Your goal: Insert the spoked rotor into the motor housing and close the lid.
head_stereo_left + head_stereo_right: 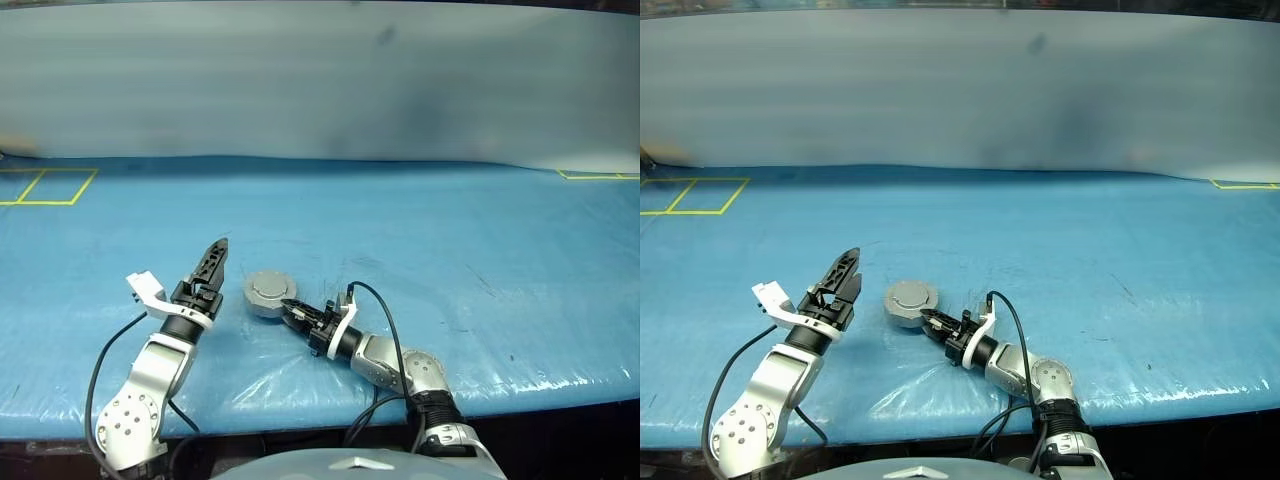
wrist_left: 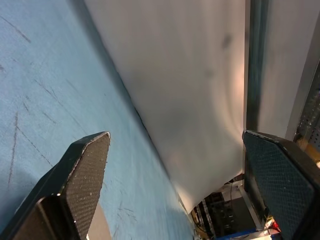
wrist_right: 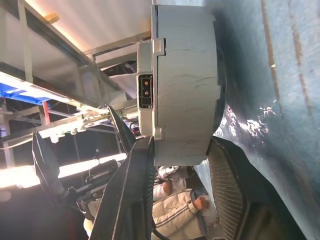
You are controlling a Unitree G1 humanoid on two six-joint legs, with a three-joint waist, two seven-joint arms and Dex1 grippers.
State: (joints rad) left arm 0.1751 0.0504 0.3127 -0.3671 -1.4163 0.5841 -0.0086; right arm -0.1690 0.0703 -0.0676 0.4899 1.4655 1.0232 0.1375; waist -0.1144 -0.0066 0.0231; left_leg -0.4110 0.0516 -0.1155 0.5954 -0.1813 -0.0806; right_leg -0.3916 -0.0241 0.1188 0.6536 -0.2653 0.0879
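Our right tool (image 1: 292, 306) has its two black fingers closed on the near edge of the housing (image 1: 268, 293), one finger (image 3: 131, 195) above the lid (image 1: 910, 295) and the other (image 3: 226, 192) under the base, as the right wrist view shows. We see the housing there edge-on, a grey drum with its lid shut flat on top and a small dark port in the side wall. It sits on the blue counter (image 1: 450, 240), near the front edge and about midway between our two arms. From the head views the lid's plain light grey outside faces up, with its raised centre circle.

Our left tool (image 1: 210, 262) stands wide open and holds nothing; its fingers (image 2: 85, 180) are well spread, pointing forward just to the left of the housing and apart from it. In the right wrist view we can make out a person in a light jacket (image 3: 175, 207) past the counter.
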